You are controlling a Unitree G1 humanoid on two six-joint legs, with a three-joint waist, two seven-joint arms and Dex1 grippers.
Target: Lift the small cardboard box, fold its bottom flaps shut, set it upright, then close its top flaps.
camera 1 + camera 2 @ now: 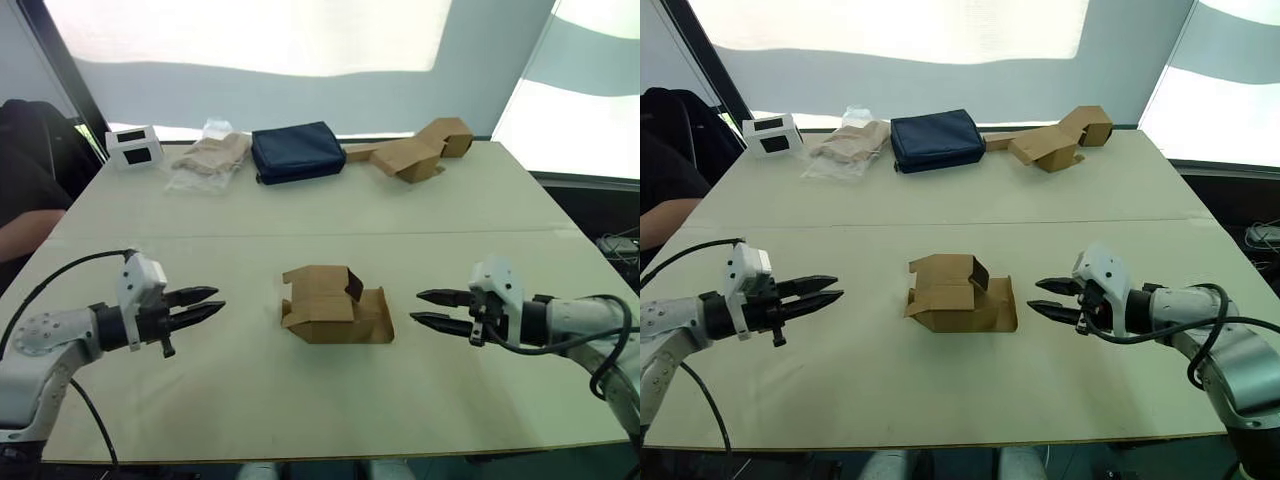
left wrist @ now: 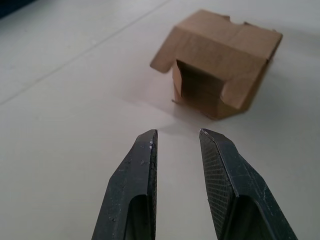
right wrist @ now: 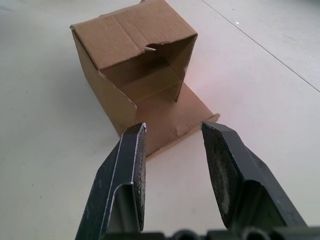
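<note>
I see a pale table (image 1: 300,205) under bright windows; the box (image 1: 335,305) lies centre, between my left gripper (image 1: 205,305) and right gripper (image 1: 432,309), both with jaws apart; a navy pouch (image 1: 297,151) sits behind.

The box (image 1: 958,293) lies on its side mid-table (image 1: 1120,200), flaps open. The left gripper (image 1: 830,290) sits at its 9 o'clock, the right gripper (image 1: 1042,297) at 3 o'clock, both parted and apart from it.
</note>
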